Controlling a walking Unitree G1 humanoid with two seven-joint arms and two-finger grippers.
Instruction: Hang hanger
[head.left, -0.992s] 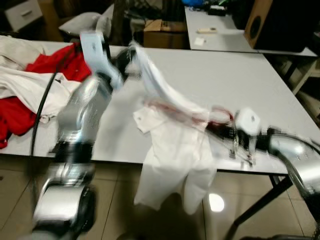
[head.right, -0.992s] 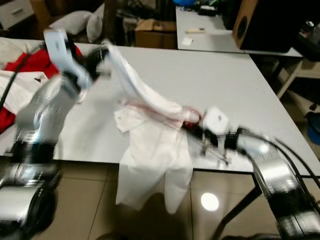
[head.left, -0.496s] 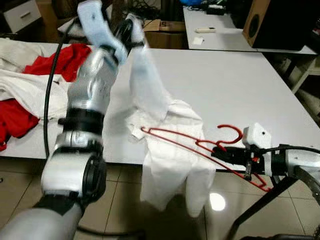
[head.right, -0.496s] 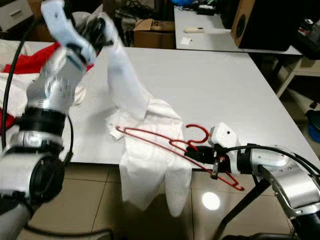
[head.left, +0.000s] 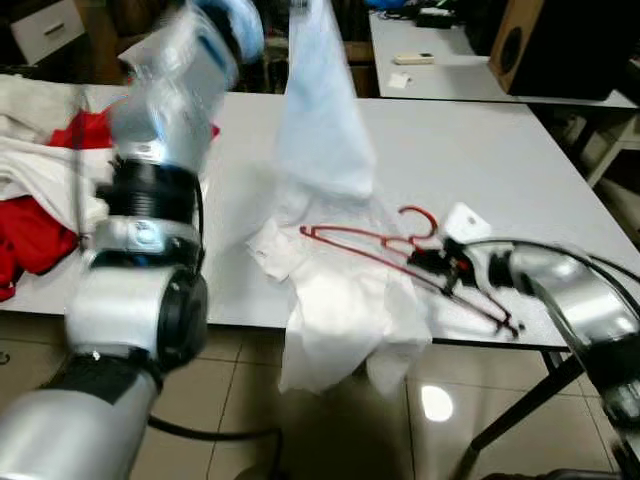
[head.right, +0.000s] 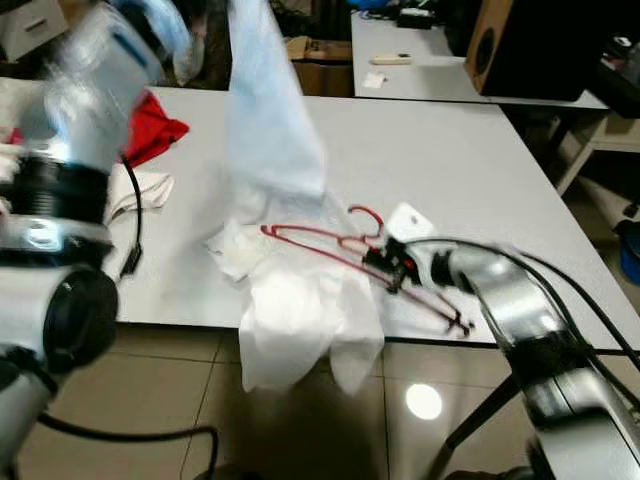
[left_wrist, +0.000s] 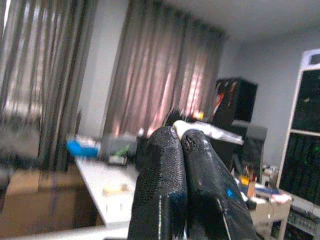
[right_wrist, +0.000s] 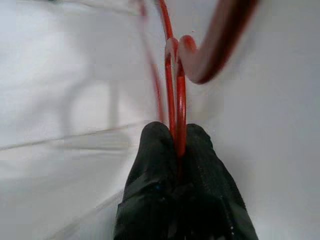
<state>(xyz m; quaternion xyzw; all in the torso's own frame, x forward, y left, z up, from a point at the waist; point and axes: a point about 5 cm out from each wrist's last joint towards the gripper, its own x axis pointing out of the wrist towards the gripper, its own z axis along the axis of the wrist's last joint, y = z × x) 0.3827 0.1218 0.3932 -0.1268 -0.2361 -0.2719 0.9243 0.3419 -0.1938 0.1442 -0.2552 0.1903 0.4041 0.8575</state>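
A white shirt (head.left: 330, 180) hangs from above and trails down onto the grey table (head.left: 480, 160), its lower part spilling over the front edge. My left gripper (left_wrist: 182, 136) is raised high at the top of the scene, shut on a bit of the shirt's white cloth. A red wire hanger (head.left: 385, 243) lies tilted across the shirt on the table, hook upward. My right gripper (head.left: 437, 263) is shut on the hanger (right_wrist: 176, 105) just below its hook, low over the table near the front edge.
A pile of red and white clothes (head.left: 40, 190) lies on the table's left end. Behind stand a second table (head.left: 440, 60) with small items, a cardboard box and a dark speaker (head.left: 545, 45). A black table leg (head.left: 510, 410) slants under the front right.
My left arm has lifted the shirt higher, up to the top of the view. My right gripper has brought the hanger a little lower over the shirt.
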